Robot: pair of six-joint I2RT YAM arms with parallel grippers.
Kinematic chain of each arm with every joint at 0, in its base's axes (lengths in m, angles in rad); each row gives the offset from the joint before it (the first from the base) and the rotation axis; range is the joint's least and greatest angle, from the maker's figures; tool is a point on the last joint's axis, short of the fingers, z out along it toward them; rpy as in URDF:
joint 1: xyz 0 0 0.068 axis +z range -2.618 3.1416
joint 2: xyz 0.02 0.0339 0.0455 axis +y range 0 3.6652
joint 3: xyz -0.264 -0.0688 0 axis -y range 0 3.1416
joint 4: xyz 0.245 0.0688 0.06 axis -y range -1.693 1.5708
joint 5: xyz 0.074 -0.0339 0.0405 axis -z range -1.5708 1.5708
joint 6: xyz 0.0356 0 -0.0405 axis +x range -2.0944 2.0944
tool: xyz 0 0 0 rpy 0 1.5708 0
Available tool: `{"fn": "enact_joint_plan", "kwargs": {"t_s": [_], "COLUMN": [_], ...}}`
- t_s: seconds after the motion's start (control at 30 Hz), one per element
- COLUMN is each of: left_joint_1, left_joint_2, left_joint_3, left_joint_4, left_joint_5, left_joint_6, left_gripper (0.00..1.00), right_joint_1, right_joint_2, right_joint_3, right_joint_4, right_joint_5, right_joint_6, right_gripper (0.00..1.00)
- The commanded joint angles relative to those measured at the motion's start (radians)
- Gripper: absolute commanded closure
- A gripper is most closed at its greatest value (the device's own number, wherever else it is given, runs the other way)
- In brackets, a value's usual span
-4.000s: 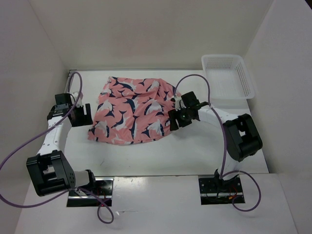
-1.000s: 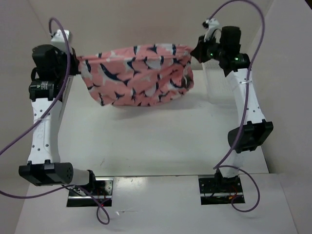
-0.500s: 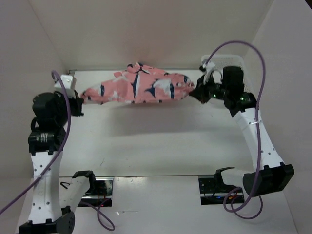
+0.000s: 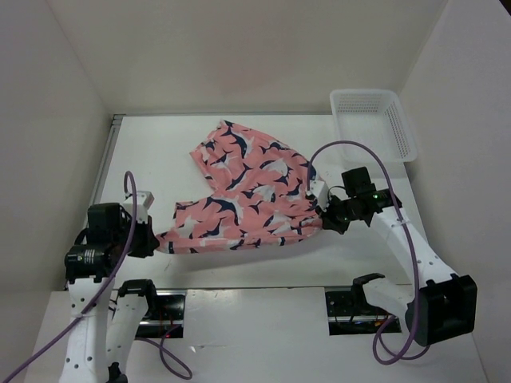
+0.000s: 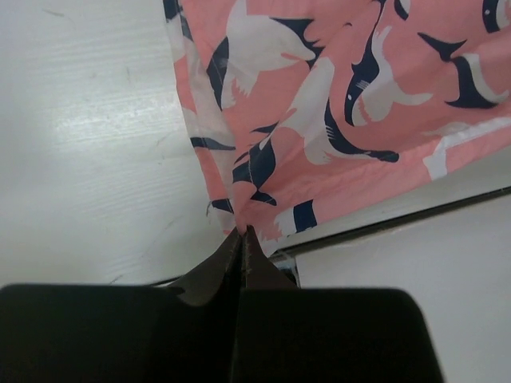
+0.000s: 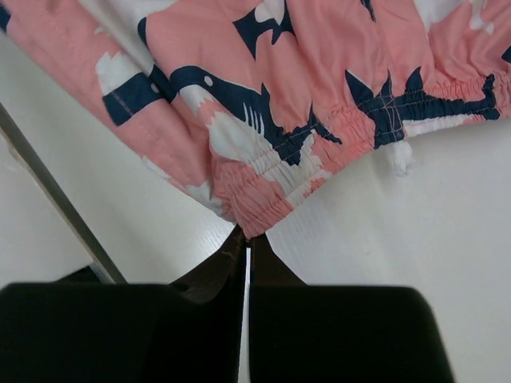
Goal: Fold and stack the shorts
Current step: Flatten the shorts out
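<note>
The shorts (image 4: 247, 195) lie spread mid-frame on the desk (image 4: 239, 267) — light and limp, I judge, best taken at hem or waistband. My left pincer (image 4: 154, 240) pinches a hem corner, my right pincer (image 4: 321, 214) the elastic waistband — the wrist views and the top view show those tips pressed onto cloth.
</note>
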Motion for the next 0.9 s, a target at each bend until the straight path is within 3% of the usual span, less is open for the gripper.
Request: {"fn": "enact_joint_plan", "kwargs": {"t_s": [0.0,0.1,0.23,0.3,0.33,0.37,0.43,0.5,0.6,0.7,0.8,0.87], "left_joint_1": [0.0,0.0,0.0,0.0,0.0,0.0,0.0,0.0,0.0,0.0,0.0,0.0], "left_joint_2": [0.036,0.066,0.062,0.025,-0.002,-0.016,-0.039,-0.039,-0.007,0.06,0.247,0.348], "left_joint_3": [0.014,0.035,0.06,0.072,0.072,0.072,0.072,0.072,0.052,-0.006,-0.02,0.038], "left_joint_4": [-0.052,-0.085,-0.125,-0.142,-0.154,-0.154,-0.154,-0.142,-0.055,0.141,0.347,0.385], "left_joint_5": [-0.031,-0.031,-0.018,-0.008,-0.008,0.002,0.002,0.002,-0.046,-0.134,-0.159,-0.124], "left_joint_6": [0.004,0.004,0.004,0.004,0.004,0.004,0.004,0.004,0.004,0.004,0.004,0.004], "left_gripper": [1.0,0.99,0.84,0.55,0.38,0.26,0.21,0.19,0.18,0.18,0.18,0.18], "right_joint_1": [0.005,0.052,0.101,0.112,0.112,0.121,0.134,0.134,0.134,0.134,0.134,0.16], "right_joint_2": [-0.005,0.015,0.015,0.027,0.04,0.04,0.049,0.049,0.029,0.029,0.083,0.122], "right_joint_3": [0.027,0.037,0.047,0.06,0.06,0.073,0.084,0.107,0.144,0.181,0.221,0.235], "right_joint_4": [-0.059,-0.105,-0.137,-0.169,-0.169,-0.182,-0.182,-0.147,-0.096,-0.021,0.106,0.18], "right_joint_5": [0.068,0.12,0.145,0.17,0.17,0.182,0.222,0.242,0.242,0.214,0.168,0.145], "right_joint_6": [-0.129,-0.171,-0.198,-0.211,-0.221,-0.221,-0.247,-0.247,-0.248,-0.209,-0.091,0.018], "right_gripper": [1.0,1.0,0.98,0.83,0.67,0.6,0.44,0.39,0.38,0.42,0.53,0.62]}}
